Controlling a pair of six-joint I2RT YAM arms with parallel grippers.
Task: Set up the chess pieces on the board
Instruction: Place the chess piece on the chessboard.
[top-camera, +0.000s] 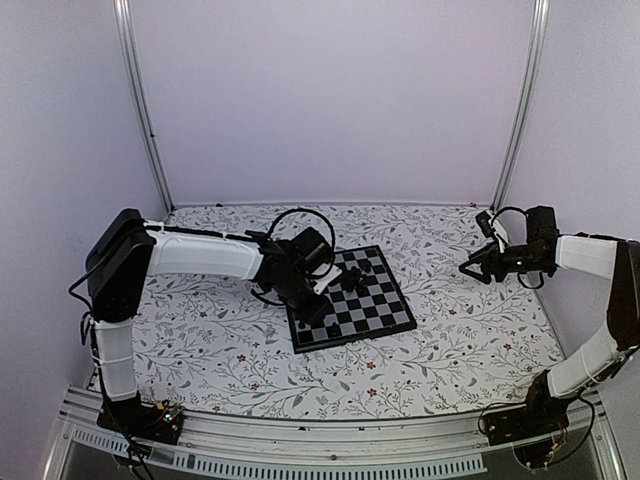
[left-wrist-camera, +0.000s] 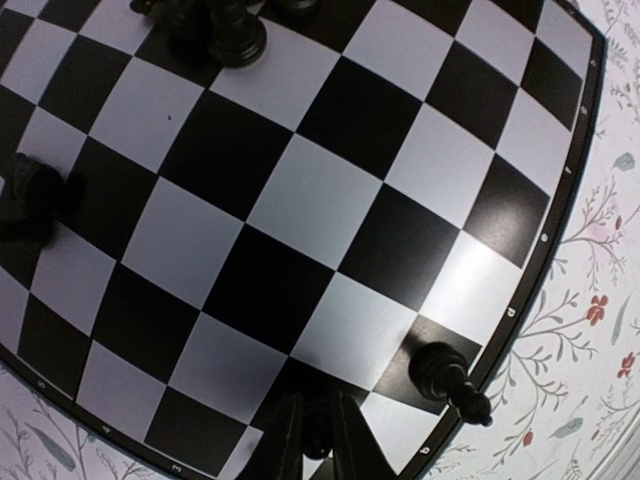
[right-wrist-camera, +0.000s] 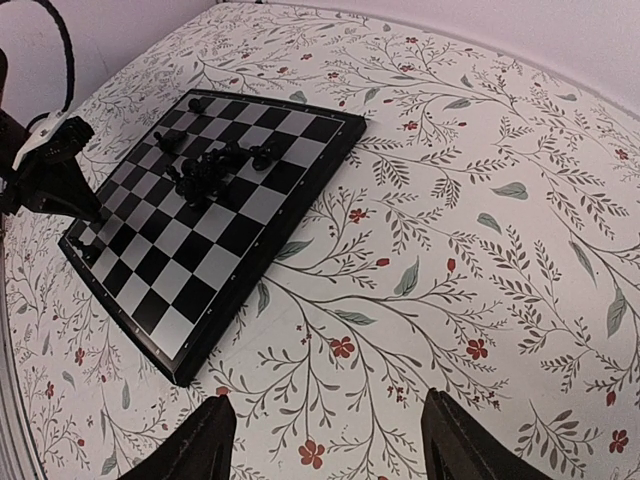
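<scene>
Board (top-camera: 385, 312) is laid flat on the floral-patterned counter (top-camera: 450, 345), turned at an angle, roughly mid-counter.

Chess pieces (top-camera: 355, 278), all dark, are seen bunched in a loose cluster on the far half of the board. Several are touching or overlapping in the overhead view, and their kinds cannot be told apart.

In the left wrist view a lone piece (left-wrist-camera: 447, 376) is noted on a dark square at the board's border. Whether it stands or lies tipped cannot be told from that angle. A second stray piece (left-wrist-camera: 35, 195) is seen near the view's left edge, well apart from the first.

Left hand (left-wrist-camera: 315, 412) is held low over the board's left border, pointing down at the edge squares. Its fingers (left-wrist-camera: 288, 440) are drawn close, with only a narrow dark gap between them. Whether something is pinched there cannot be told.

Right hand (right-wrist-camera: 330, 440) is held above bare counter, well to the right of the board and facing towards it. Its fingers are spread wide, and nothing is held between them. No piece is touched by it.
</scene>
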